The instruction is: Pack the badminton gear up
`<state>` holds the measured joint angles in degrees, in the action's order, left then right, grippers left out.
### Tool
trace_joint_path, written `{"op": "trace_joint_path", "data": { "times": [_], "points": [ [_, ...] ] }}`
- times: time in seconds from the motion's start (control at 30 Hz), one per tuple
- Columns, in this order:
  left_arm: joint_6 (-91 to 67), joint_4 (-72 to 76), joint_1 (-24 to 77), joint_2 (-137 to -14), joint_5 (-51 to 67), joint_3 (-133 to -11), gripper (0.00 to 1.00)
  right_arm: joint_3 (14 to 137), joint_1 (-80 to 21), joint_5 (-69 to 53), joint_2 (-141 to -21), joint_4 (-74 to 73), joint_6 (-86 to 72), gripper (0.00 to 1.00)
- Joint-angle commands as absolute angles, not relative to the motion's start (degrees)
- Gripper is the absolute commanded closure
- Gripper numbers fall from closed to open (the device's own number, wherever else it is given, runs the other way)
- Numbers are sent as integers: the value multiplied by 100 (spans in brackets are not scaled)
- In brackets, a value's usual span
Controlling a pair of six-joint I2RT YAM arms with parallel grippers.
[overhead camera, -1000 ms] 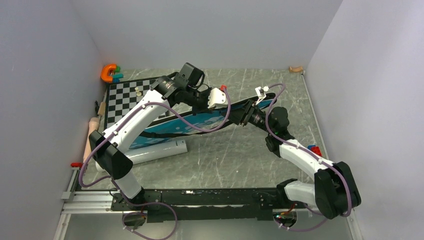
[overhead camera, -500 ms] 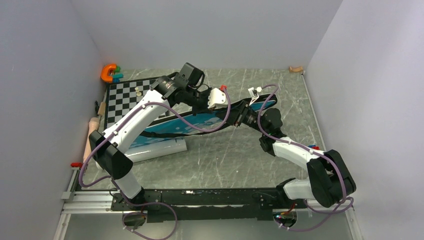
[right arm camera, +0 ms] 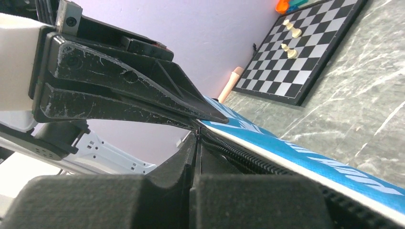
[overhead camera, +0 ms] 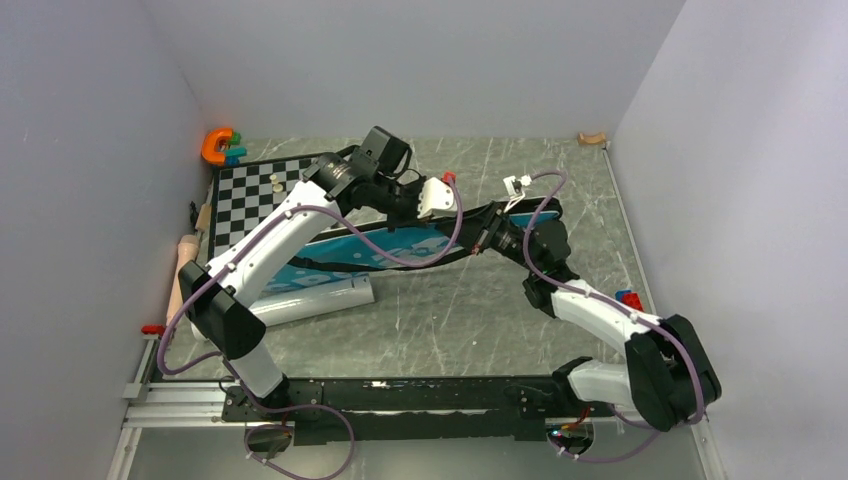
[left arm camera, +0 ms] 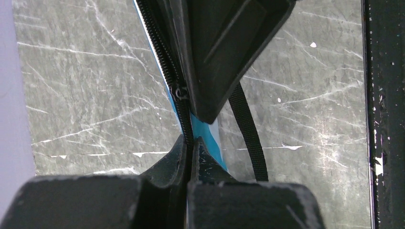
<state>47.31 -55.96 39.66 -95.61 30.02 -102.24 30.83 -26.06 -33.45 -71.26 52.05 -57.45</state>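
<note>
The blue "SPORT" bag (overhead camera: 380, 245) hangs tilted above the table, its black zip edge uppermost and its black strap (left arm camera: 246, 133) dangling. My left gripper (overhead camera: 458, 213) is shut on that zip edge (left arm camera: 184, 109), shown from close up in the left wrist view (left arm camera: 189, 143). Just past it, my right gripper (overhead camera: 484, 238) is shut on the same zip (right arm camera: 197, 136), tip to tip with the left fingers (right arm camera: 124, 81). The zip slider (left arm camera: 180, 91) lies against the right fingers (left arm camera: 224, 47). A pale-grey tube (overhead camera: 310, 303) lies on the table under the bag's low end.
A black-and-white chessboard (overhead camera: 260, 195) with pale pieces (overhead camera: 274, 184) lies at the back left, an orange and teal toy (overhead camera: 220, 146) behind it. A wooden rolling pin (overhead camera: 187, 262) rests along the left wall. Small red and blue blocks (overhead camera: 630, 298) sit by the right arm.
My right gripper has swung left along the bag towards the left gripper and gone from open to shut on the zip. The left gripper still holds the bag's edge.
</note>
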Motion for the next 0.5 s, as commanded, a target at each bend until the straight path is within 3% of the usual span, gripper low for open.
{"op": "trace_joint_path", "data": {
  "times": [0.0,0.47],
  "points": [
    [4969,-5457,4045,-9165,3196,-10291,100,3040,-2342,-2924,-6525,4657,-5484,100],
    [5382,-5501,4198,-9042,2616,-9989,100,2930,-320,-3802,-5146,2820,-5268,100]
  ]
}}
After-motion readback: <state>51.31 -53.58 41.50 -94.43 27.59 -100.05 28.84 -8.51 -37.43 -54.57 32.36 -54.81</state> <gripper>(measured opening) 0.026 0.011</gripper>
